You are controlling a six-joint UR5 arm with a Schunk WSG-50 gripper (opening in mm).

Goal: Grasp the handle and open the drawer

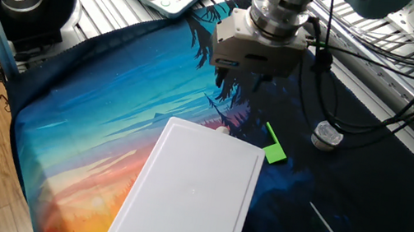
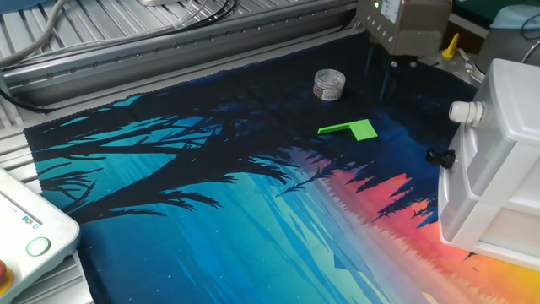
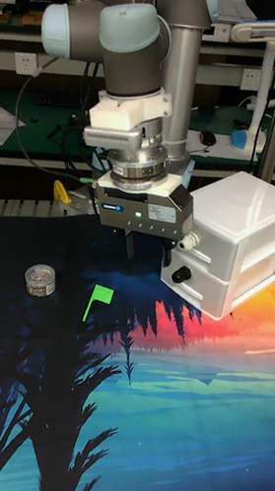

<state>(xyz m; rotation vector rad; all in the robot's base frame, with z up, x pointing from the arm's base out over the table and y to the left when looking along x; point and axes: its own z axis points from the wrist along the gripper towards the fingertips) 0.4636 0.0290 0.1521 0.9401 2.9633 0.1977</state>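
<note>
One fixed view. The grey two-finger gripper (image 1: pixel 237 83) on the UR5 arm hangs above the painted sunset-and-palm cloth mat (image 1: pixel 109 101), beyond the far end of the large flat white plastic box with rounded corners (image 1: pixel 190 197). Only the lid of the box shows here; a sliver of the tiny white rounded plastic knob, the handle (image 1: pixel 223 129), peeks over its far edge. One green plastic piece (image 1: pixel 273 147) and one round silver cap (image 1: pixel 326 136) lie on the mat beside the box.

The other fixed view. The handle (image 2: pixel 465 111) juts from the upper front of the box (image 2: pixel 498 160), on the face of the white thin-walled drawer (image 2: pixel 494 143), which appears shut. A single small black knob (image 2: pixel 439 157) sits below it. The gripper (image 2: pixel 395 67) is above and behind the handle, well apart from it. Whether its fingers are spread or pressed together cannot be told.

Tall fixed view. The dark fingers show below the gripper body; the handle (image 3: pixel 187 242) shows just under its lower edge. Two drawer fronts appear stacked on the box.

Judged advice: lower until the fingers bracket the white knob, not the black one, close squarely, then pull straight out along the drawer's axis so the light box does not slide.
</note>
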